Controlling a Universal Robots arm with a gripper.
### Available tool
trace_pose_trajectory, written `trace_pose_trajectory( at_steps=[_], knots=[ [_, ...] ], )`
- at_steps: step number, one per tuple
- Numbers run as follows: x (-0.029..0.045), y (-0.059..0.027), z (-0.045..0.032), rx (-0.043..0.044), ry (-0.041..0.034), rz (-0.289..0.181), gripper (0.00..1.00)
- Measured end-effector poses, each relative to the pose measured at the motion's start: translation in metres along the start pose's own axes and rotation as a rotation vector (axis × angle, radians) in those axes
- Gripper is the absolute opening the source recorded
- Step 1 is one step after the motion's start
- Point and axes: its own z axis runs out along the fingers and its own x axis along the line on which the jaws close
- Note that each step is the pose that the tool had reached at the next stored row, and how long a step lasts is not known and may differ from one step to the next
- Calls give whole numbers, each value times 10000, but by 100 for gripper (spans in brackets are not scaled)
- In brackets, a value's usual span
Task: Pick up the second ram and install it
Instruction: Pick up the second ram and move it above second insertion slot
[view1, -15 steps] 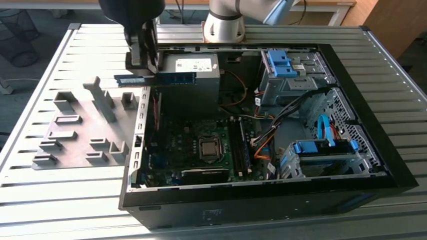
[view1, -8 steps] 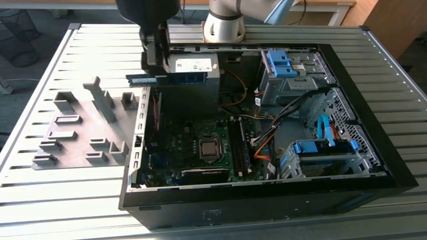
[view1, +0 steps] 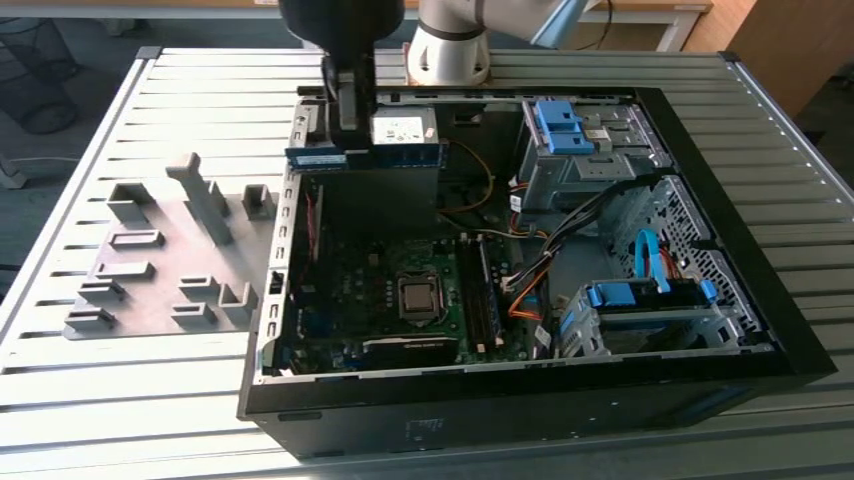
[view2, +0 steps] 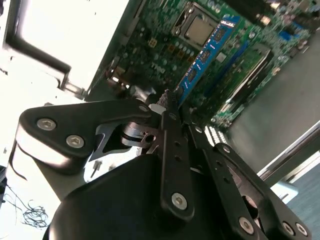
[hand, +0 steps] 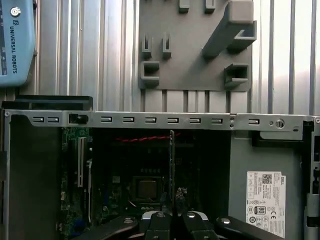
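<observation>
The second ram (view1: 363, 157), a long blue-green board, hangs level above the far end of the open computer case (view1: 747, 300). My gripper (view1: 352, 140) is shut on its upper edge. In the second wrist view the ram (view2: 207, 52) runs out from my gripper (view2: 167, 98) over the motherboard (view2: 150, 45) and its processor socket (view2: 197, 27). In the first wrist view the ram (hand: 172, 160) shows edge-on as a thin line rising from my gripper (hand: 172, 214). The motherboard (view1: 387, 290) lies well below the ram, with dark memory slots (view1: 481, 300) beside the socket (view1: 419, 295).
A grey plastic fixture (view1: 167, 260) with upright blocks lies on the slatted table (view1: 107, 400) at the exterior view's left of the case. Blue drive bays (view1: 567, 130), cables (view1: 527, 290) and a drive cage (view1: 647, 310) fill the case's other side. The arm's base (view1: 447, 50) stands behind the case.
</observation>
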Motion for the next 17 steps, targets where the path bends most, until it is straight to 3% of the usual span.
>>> trace_pose_trajectory(
  at_steps=[17],
  knots=[
    [1,-540,1,0,0,0,14]
  ],
)
